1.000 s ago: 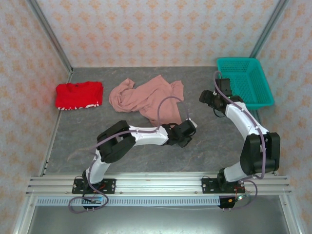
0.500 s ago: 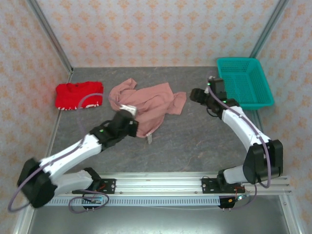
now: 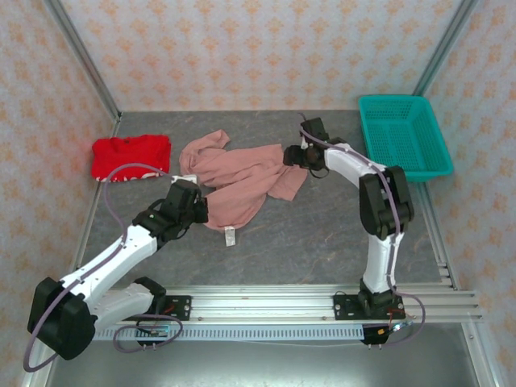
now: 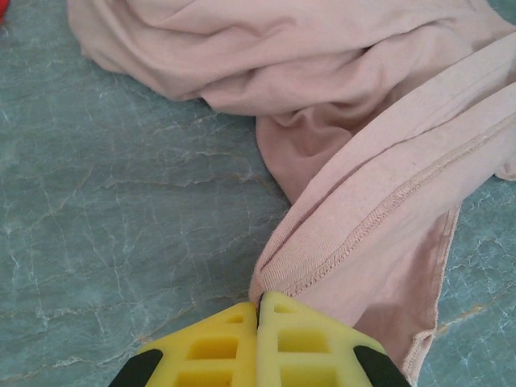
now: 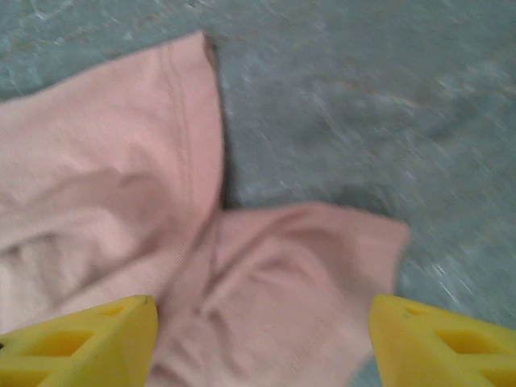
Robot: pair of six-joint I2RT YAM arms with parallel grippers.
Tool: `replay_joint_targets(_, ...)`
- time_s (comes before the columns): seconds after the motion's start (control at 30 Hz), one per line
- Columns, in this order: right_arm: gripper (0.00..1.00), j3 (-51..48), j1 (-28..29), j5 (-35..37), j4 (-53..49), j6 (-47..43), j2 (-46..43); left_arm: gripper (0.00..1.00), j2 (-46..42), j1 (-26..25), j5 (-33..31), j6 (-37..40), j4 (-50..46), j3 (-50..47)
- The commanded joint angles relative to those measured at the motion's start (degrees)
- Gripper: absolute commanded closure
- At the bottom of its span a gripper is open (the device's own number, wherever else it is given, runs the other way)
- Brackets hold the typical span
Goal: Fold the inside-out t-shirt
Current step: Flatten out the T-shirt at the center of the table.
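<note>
Left wrist: left end effector [image 4: 258,310] pinching stitched hem [image 4: 355,242] of crumpled salmon-pink t-shirt [image 4: 322,105]; right end effector [image 5: 262,316] spread.

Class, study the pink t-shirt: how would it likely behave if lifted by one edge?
Probably floppy: the t-shirt lies crumpled in soft folds, so it should sag from any grip. Likely light: the cloth looks thin where its hem is pinched in the left gripper. Pushed, it would probably bunch rather than slide whole.

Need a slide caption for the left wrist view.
Left gripper shut on a hem fold of the inside-out t-shirt, bunched on the marbled table.
</note>
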Motion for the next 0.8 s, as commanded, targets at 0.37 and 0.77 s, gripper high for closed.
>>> replay_joint_targets(0.37, 0.37, 38.05, 1.81, 1.56, -16.75, -1.22, 28.60, 1.00, 0.00, 0.43, 1.19, -1.08, 1.62, -1.68)
replay_joint_targets(0.77, 1.00, 55.17, 3.59, -0.28, -21.87, -2.76, 36.81, 1.00, -2.08, 0.38, -2.50, -1.73, 1.92, -0.63)
